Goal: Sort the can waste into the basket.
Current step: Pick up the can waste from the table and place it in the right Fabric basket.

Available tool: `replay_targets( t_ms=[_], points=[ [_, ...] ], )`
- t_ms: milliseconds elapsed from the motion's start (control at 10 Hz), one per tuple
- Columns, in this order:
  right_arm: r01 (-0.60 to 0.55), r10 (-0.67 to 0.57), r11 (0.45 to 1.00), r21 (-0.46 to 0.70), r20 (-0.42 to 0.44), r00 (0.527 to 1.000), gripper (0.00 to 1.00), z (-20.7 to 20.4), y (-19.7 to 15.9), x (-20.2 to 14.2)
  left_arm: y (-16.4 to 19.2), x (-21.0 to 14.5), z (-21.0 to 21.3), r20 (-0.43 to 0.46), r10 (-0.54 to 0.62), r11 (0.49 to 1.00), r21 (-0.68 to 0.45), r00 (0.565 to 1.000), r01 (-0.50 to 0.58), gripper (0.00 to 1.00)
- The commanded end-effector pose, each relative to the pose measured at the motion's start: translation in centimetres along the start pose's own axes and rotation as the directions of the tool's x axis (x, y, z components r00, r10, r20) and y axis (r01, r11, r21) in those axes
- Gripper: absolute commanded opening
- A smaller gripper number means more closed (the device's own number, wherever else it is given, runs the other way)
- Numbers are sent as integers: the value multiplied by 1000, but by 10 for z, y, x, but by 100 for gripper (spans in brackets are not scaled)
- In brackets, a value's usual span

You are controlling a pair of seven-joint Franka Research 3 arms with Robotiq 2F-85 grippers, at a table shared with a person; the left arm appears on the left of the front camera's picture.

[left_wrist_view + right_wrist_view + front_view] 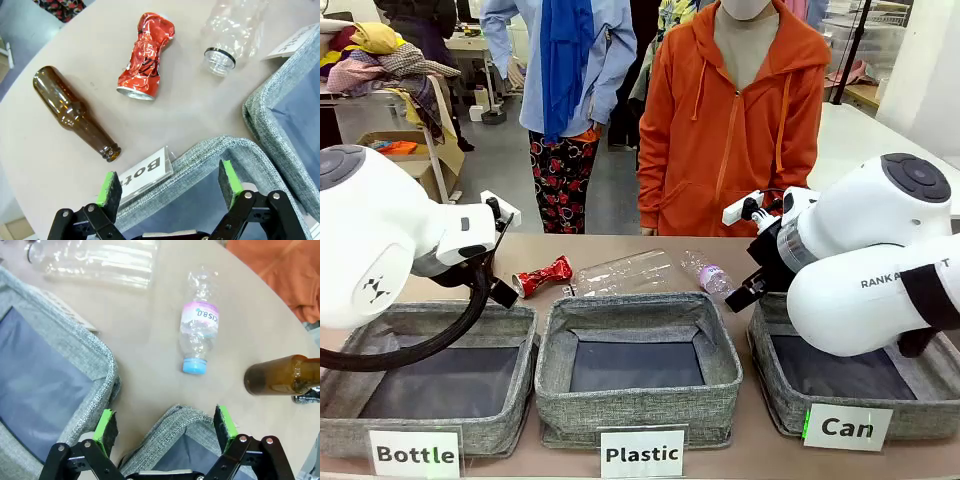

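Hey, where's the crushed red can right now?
The crushed shiny red metal can lies at the robot's left, just beyond the grey woven Bottle bin; the left wrist view shows it between a brown glass bottle and a clear plastic bottle.

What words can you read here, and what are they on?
"Bottle": left card.
"Plastic": middle card.
"Can": right card, at the basket.
"RANKA", cut off: right arm.
Small bottle label: "CIS 8.0".
Red can: no readable print.
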State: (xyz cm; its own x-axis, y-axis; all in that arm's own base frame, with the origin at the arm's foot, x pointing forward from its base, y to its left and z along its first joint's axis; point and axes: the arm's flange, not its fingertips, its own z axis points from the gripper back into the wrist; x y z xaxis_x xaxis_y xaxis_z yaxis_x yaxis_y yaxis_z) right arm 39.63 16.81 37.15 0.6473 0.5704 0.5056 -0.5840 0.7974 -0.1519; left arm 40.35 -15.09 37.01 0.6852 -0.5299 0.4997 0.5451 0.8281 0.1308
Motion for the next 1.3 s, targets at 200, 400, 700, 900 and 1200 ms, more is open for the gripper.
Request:
replay_targets(
  t_ms=[200,400,700,900,1200],
  points=[
    [0,0,1000,0,0,1000,100,0,0,0,0,0,0,0,0,1000,0,1000,0,100],
    [0,0,1000,0,0,1000,100,0,0,0,0,0,0,0,0,1000,0,1000,0,100],
    [0,0,1000,0,0,1000,100,0,0,0,0,0,0,0,0,1000,0,1000,0,100],
    [0,0,1000,0,0,1000,100,0,0,0,0,0,0,0,0,1000,0,1000,0,100],
    [0,0,1000,0,0,1000,100,0,0,0,0,0,0,0,0,1000,0,1000,0,100]
  ],
)
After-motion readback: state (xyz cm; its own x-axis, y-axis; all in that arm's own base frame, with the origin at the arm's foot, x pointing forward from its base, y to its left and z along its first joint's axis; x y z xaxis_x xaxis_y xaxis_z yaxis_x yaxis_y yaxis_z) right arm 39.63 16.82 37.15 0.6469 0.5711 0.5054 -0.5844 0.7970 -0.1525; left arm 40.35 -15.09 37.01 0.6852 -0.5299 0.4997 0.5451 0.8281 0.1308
